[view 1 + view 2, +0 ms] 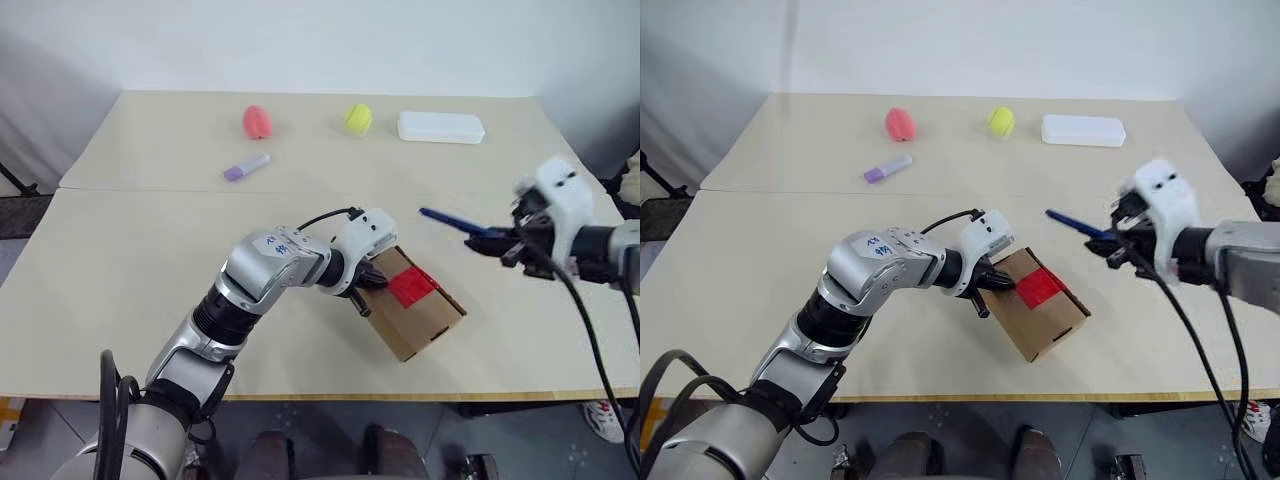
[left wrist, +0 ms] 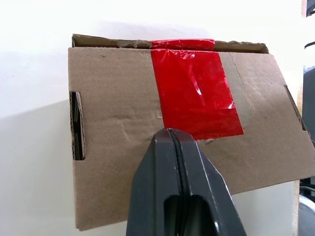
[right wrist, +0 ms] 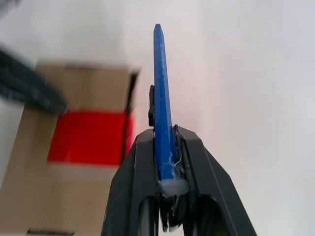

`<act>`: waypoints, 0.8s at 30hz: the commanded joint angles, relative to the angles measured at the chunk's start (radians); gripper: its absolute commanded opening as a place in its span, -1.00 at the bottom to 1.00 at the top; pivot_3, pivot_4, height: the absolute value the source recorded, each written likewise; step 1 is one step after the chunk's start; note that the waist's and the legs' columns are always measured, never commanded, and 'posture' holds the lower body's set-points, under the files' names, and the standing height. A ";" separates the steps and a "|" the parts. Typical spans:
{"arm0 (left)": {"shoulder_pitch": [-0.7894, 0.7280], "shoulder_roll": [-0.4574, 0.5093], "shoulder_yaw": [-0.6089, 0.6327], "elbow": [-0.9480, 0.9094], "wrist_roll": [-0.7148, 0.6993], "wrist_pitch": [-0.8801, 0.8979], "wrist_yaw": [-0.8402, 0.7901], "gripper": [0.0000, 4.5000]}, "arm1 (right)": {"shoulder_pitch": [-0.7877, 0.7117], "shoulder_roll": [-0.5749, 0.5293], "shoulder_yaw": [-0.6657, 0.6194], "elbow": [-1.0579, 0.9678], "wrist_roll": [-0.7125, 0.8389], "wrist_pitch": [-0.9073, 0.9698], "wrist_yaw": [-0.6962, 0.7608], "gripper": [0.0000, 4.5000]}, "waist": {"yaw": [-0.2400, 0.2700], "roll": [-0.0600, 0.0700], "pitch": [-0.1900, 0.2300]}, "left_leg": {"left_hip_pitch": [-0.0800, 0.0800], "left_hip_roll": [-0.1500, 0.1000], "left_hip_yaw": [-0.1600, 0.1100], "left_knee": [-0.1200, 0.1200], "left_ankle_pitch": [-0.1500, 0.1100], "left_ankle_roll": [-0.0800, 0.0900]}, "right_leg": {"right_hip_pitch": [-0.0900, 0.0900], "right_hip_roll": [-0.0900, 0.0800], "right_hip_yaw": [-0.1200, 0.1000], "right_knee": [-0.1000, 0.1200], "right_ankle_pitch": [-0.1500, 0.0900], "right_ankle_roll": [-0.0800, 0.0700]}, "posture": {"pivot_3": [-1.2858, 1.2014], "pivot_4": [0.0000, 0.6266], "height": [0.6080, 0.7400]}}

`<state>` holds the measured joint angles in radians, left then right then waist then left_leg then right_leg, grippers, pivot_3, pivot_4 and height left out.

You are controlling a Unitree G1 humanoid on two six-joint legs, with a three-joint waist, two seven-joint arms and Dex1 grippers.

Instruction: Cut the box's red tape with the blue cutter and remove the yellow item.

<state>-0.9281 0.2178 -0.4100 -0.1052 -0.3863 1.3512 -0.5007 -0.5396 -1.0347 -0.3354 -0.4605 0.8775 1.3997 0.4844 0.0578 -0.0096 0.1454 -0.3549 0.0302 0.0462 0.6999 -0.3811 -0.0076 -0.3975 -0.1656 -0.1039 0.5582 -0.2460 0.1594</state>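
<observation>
Far-left corner of the box point(image 2: 123, 147) behind the left tool point(image 2: 170, 142).

Brown box point(image 1: 415, 310) with red tape point(image 1: 411, 286), blue cutter point(image 1: 448, 221), pink egg point(image 1: 257, 122), lilac marker point(image 1: 246, 167), white case point(image 1: 441, 127)

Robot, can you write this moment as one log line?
left end effector: shut, pressing on box | right end effector: holds blue cutter above table | red tape: cut

Bare lab-like test room: plain white walls point(image 1: 300, 40), pale worktable point(image 1: 150, 260).
</observation>
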 commanded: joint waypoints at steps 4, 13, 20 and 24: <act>0.029 0.000 -0.074 0.078 0.022 0.038 0.004 -1.00 | 0.156 0.054 -0.110 0.101 -0.107 -0.110 -0.026 -0.93 | 0.000 0.000 0.000 | 0.000 0.000 0.000 0.000 0.000 0.000 | 0.001 0.000 0.000 0.000 0.000 0.000 | 0.03 -0.52 1.00; 0.022 0.011 -0.071 0.083 0.023 0.037 -0.002 -1.00 | 0.430 0.196 -0.163 0.263 -0.219 -0.306 -0.013 0.44 | -0.002 0.003 -0.001 | 0.002 0.000 0.001 0.000 0.000 0.000 | 0.002 0.000 0.000 0.000 0.001 0.001 | 0.03 -0.52 1.00; 0.016 0.031 -0.063 0.080 0.022 0.040 -0.008 -1.00 | 0.431 0.189 -0.151 0.279 -0.241 -0.338 0.004 0.99 | -0.006 0.008 0.000 | 0.003 0.000 0.001 0.000 0.000 0.000 | 0.003 0.000 0.001 0.000 0.001 0.001 | 0.03 -0.52 1.00; 0.007 0.046 -0.054 0.085 0.024 0.033 -0.018 -1.00 | 0.390 0.159 -0.111 0.245 -0.249 -0.338 0.023 0.99 | -0.010 0.009 0.000 | 0.003 0.000 0.001 0.000 0.000 0.000 | 0.003 0.000 0.001 0.000 0.001 0.001 | 0.03 -0.52 1.00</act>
<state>-0.9463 0.2399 -0.4114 -0.0793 -0.3874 1.3467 -0.5275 -0.1248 -0.8440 -0.4487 -0.1714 0.6343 1.0749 0.4921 0.0480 -0.0005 0.1457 -0.3516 0.0301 0.0471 0.7001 -0.3806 -0.0079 -0.3948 -0.1656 -0.1033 0.5583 -0.2453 0.1607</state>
